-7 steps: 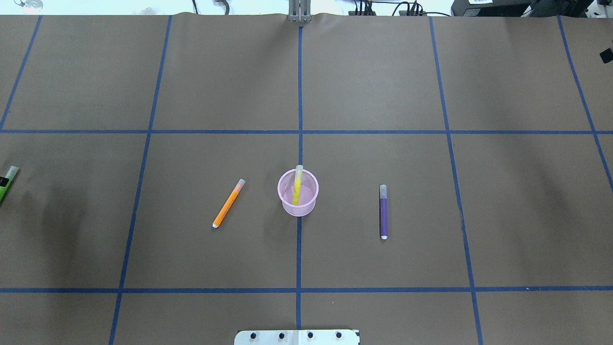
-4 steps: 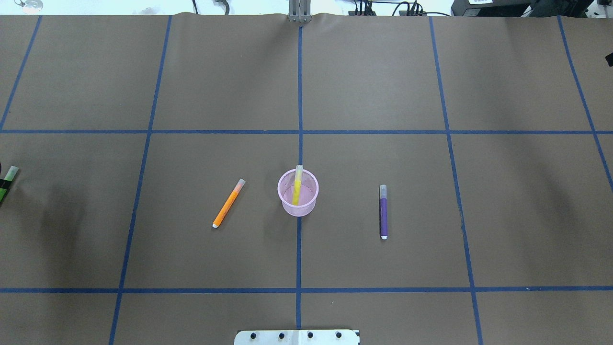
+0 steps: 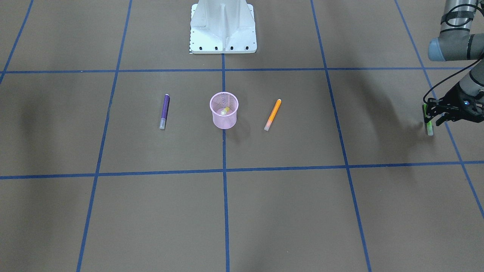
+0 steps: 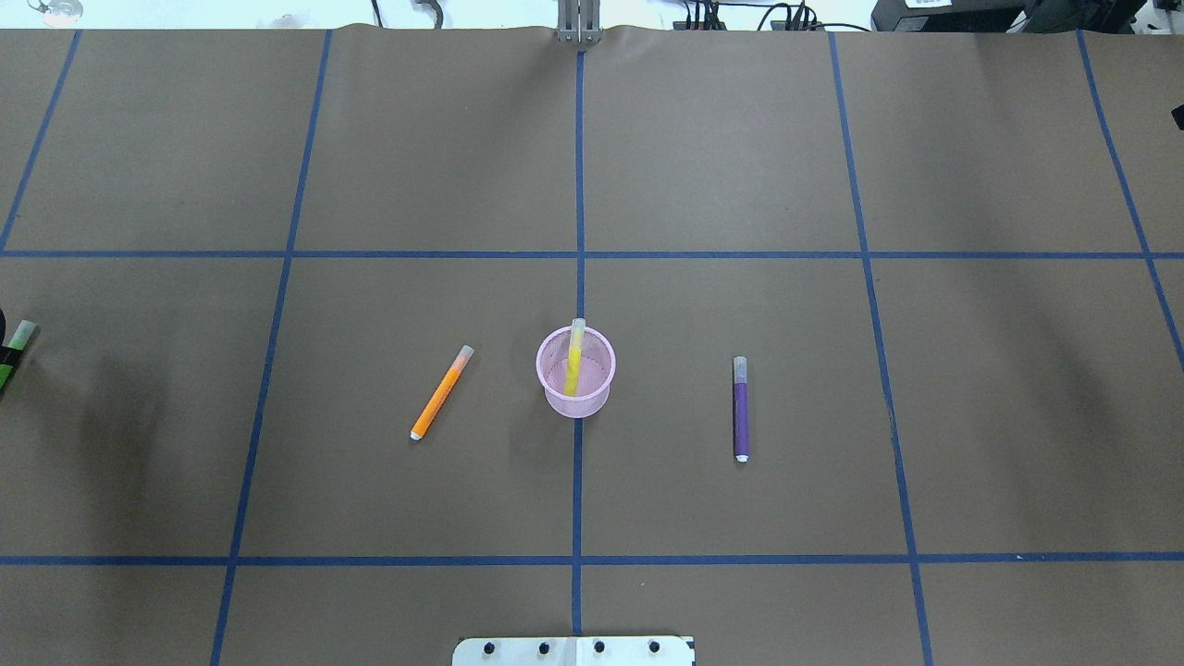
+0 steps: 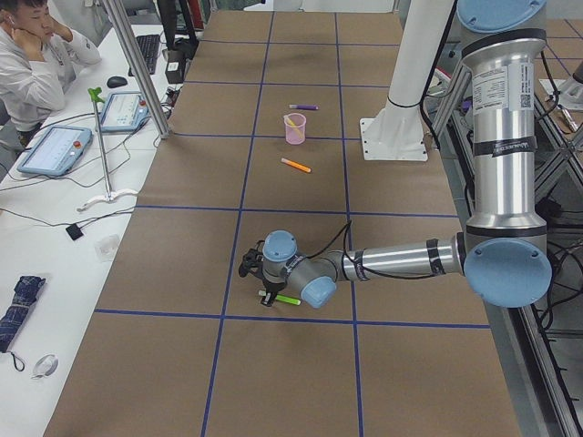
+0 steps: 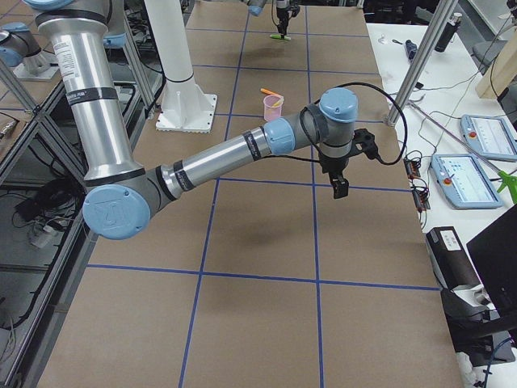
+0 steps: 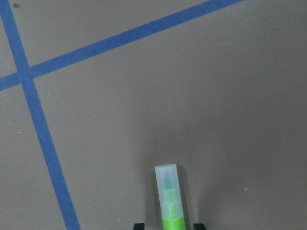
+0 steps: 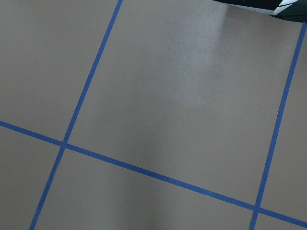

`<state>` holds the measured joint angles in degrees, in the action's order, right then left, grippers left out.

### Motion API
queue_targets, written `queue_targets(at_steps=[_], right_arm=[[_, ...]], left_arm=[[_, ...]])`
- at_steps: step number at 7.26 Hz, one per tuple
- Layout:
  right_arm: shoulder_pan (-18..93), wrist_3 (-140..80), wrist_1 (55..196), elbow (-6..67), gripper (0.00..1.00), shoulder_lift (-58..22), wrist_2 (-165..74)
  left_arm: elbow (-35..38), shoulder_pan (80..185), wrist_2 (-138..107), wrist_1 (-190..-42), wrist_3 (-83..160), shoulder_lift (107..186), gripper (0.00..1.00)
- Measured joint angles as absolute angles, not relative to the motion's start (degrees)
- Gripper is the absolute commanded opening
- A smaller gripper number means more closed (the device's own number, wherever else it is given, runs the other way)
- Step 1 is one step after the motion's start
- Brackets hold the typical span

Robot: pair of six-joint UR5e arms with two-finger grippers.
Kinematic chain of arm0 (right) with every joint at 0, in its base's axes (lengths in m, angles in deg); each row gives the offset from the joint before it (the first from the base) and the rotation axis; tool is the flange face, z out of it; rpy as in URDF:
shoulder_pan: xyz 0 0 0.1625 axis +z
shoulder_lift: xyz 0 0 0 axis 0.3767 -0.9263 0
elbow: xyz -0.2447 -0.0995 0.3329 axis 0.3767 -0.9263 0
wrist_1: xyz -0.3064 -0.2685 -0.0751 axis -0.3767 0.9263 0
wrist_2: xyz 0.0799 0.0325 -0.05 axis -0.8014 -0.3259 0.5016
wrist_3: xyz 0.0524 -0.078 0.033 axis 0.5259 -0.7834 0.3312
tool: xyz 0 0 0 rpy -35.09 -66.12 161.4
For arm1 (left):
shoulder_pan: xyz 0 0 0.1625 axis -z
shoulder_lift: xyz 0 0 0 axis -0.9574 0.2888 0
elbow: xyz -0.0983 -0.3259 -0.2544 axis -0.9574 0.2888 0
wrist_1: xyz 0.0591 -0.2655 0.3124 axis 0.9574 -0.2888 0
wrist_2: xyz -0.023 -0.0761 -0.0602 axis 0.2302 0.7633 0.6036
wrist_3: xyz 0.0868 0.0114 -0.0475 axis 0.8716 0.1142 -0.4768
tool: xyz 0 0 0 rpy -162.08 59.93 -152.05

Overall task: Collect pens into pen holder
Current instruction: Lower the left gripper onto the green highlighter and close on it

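On table (image 4: 740, 185): two pens (image 4: 441, 392), third (image 4: 574, 361) in holder (image 4: 594, 393); left pincer (image 3: 432, 122) part-open astride green pen (image 7: 171, 199).

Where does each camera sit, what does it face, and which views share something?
Front: across the table, facing base; left gripper at right.
Overhead: behind robot, down on holder; arms almost unseen.
Left: table end; left arm near.
Right: opposite end; right arm near.
Left wrist: green pen, fingertips.
Right wrist: bare table.
Front and overhead share the holder.

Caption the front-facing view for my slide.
Left pincer straddles green pen; orange pen and purple pen flank the pen holder.
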<state>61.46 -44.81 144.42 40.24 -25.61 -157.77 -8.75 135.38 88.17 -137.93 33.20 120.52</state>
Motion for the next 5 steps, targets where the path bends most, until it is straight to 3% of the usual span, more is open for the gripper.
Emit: queue_targets(at_steps=[1,2,3,4,5], right_arm=[[61.46,-44.80,144.38,40.22,1.00,-25.74,-157.70],[61.46,-44.81,144.33,40.22,1.00,-25.87,-157.62],[61.46,-44.81,144.31,40.22,1.00,-25.91,-157.58],[61.46,-44.81,144.30,40.22,1.00,-25.93,-157.58],[61.46,-44.81,144.30,40.31,1.00,-25.97,-157.59]], left_arm=[[-8.85,134.92,88.12,-137.92,33.19,120.53,0.45],[-8.98,134.43,88.09,-137.94,33.18,120.54,0.36],[-9.03,134.08,88.08,-137.98,33.17,120.53,0.11],[-9.05,133.94,88.08,-138.00,33.21,120.54,0.00],[-9.01,133.90,88.07,-138.19,33.34,120.58,0.00]])
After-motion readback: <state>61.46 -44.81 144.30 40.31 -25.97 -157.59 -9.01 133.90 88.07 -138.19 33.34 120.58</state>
